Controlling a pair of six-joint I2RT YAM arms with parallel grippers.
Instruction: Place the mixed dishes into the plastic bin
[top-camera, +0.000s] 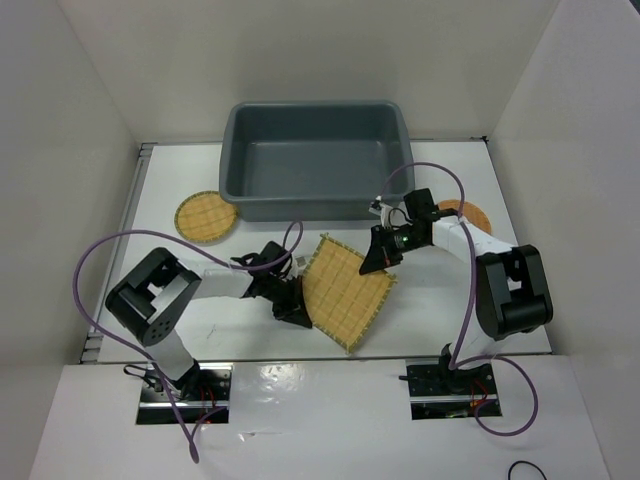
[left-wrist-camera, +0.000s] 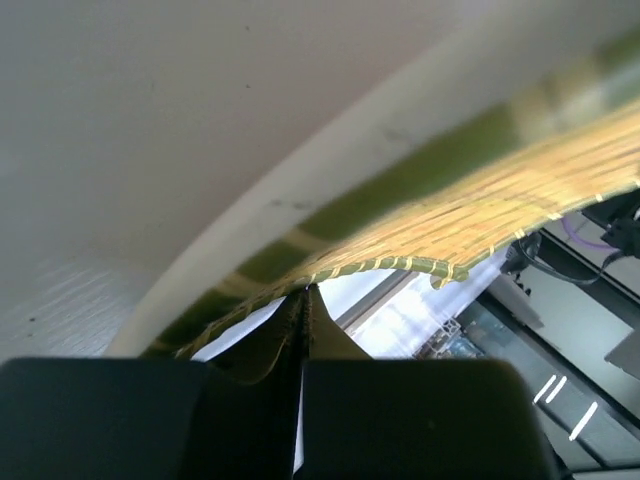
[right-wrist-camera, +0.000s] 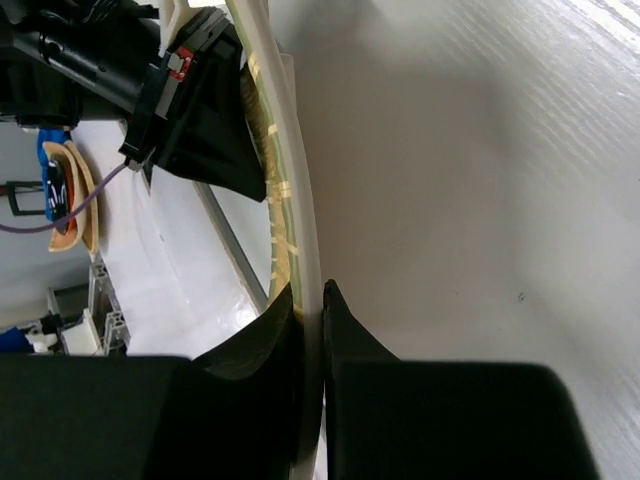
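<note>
Part of the orange-brown disc (top-camera: 468, 211) is hidden behind the right arm (top-camera: 470, 245); only its far arc shows, on the table (top-camera: 450, 320) just right of the bin's near right corner. In the top view, black fingers cover the spots where both grippers meet the mat (top-camera: 345, 290), so the grip itself is read from the wrist cameras. The left wrist view is blurred and cuts the mat off at both sides, showing it only as a bowed sheet of yellow slats with a green edge. The right wrist view sees the mat almost edge-on, as a thin pale strip. Whether any corner of the mat touches the table cannot be told.

The bin (top-camera: 300, 200) stands at the far middle of the table, long side across; inside it only its own grey floor and walls show. The yellow dark-rimmed disc (top-camera: 207, 215) lies flat just beside its near left corner.

The mat sits between the two arms, in front of the bin and outside it. It is square, so it has no long axis, and it is turned like a diamond with one corner towards the bin.

The left gripper (top-camera: 293, 308) is clamped on the mat's left corner. The right gripper (top-camera: 378, 258) is pinched on its far right edge.
</note>
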